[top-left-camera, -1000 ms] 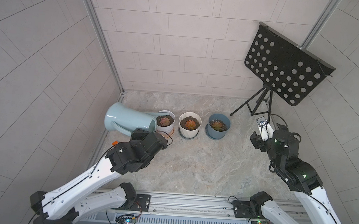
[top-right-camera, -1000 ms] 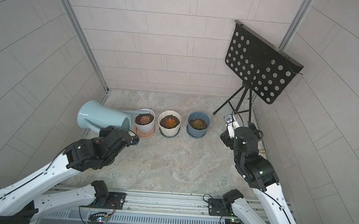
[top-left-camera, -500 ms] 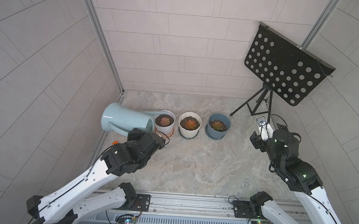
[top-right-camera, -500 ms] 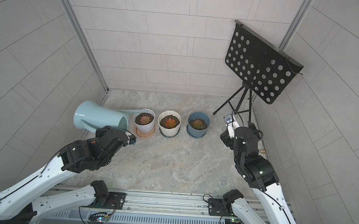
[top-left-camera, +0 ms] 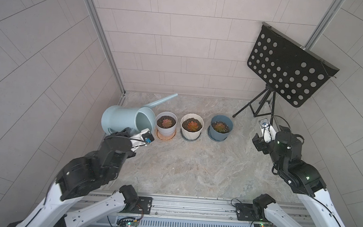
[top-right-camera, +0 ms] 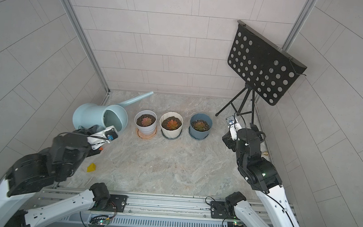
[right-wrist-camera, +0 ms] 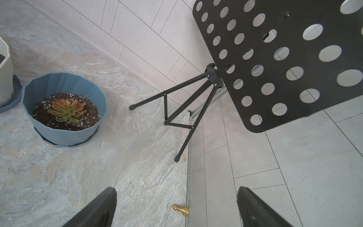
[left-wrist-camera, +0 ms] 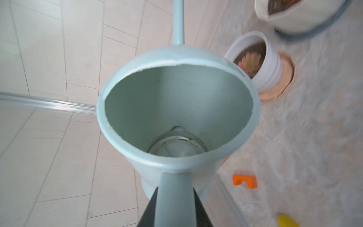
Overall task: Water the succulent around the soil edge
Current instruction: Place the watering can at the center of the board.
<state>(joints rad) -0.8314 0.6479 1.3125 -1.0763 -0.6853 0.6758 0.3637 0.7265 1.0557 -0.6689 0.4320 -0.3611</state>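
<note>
Shut tight, the left pincer [left-wrist-camera: 175,198] grips the flat handle [left-wrist-camera: 174,188] of the pale blue plastic watering can [top-left-camera: 120,119]. A second ago the can's long thin spout [top-left-camera: 161,101] reached over the rim of the white round pot [top-left-camera: 165,129]. Now the spout angles up toward the back wall, clear of every pot, and the can's open mouth faces the pots. The can has also drawn a little away from them, toward the side wall.

The small pink-green succulent [top-left-camera: 166,122] sits in dark soil in that white pot, on a terracotta-coloured saucer [top-left-camera: 165,137], just beside the can. Next in the row are a cream faceted pot [top-left-camera: 191,132] and a blue faceted pot [top-left-camera: 220,133], each with its own plant.

The right pincer [right-wrist-camera: 176,198] has not moved: its jaws stand wide apart over the stone-patterned table [top-left-camera: 194,163], holding nothing, near the black perforated music stand [top-left-camera: 287,75].
</note>
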